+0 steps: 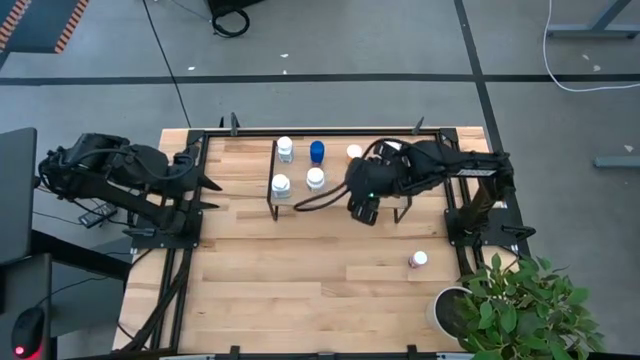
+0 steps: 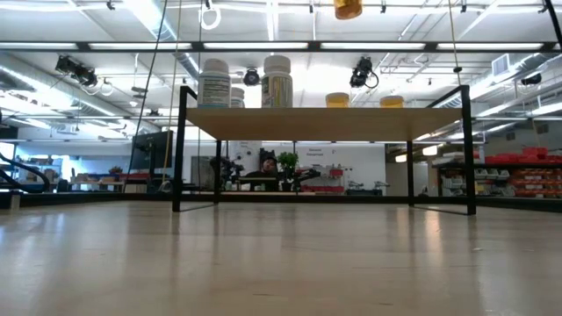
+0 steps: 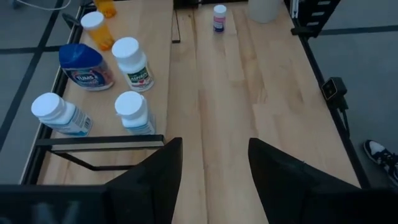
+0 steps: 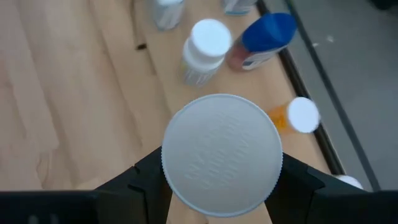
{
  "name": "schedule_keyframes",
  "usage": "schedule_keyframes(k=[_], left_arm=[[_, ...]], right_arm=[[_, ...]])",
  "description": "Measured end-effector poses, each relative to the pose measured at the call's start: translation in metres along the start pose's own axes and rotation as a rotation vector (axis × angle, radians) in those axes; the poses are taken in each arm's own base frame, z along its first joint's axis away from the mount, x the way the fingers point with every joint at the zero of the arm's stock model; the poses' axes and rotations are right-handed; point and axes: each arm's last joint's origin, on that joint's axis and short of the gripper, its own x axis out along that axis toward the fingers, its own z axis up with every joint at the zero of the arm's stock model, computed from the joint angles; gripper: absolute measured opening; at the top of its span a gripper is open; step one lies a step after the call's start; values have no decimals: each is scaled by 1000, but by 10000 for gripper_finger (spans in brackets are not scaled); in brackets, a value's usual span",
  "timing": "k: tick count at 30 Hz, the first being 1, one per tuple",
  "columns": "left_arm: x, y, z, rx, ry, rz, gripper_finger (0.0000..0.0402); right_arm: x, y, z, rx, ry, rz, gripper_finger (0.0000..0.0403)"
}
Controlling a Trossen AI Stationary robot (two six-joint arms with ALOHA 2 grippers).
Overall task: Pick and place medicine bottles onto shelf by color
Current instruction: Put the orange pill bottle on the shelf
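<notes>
The shelf (image 1: 340, 200) stands at the table's far middle. On it stand three white bottles (image 1: 280, 184), a blue one (image 1: 317, 151) and two orange ones with white caps (image 1: 354, 152). A pinkish-purple bottle (image 1: 418, 260) stands on the table at the near right. My right gripper (image 1: 362, 208) hovers over the shelf's near right part, shut on an orange white-capped bottle (image 4: 222, 154), which shows above the shelf in the low view (image 2: 348, 7). My left gripper (image 3: 214, 180) waits open and empty just inside the table's left edge (image 1: 205, 180). My right gripper pinches the orange bottle between its two fingers (image 4: 140, 183), one on each side just under the white cap (image 4: 180, 186). The cap faces the wrist camera and hides the place of contact. The fingers slant down from above. The bottle hangs clear above the shelf board.
A potted plant (image 1: 520, 300) in a white pot stands at the table's near right corner. The table's black frame rails (image 1: 170, 260) run along its edges. Bare wood (image 1: 300, 290) lies between the shelf and the near edge.
</notes>
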Motion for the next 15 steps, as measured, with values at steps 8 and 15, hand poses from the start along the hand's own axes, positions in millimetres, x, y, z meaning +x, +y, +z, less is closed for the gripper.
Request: schedule_keyframes(k=[8,15], left_arm=[[-1,0,-1,11,-4,0,190],[-7,1,-3,13,-19,-1,190]], right_arm=[[6,-11,4,-65,31,34,210],[9,-17,7,-108,46,64,210]])
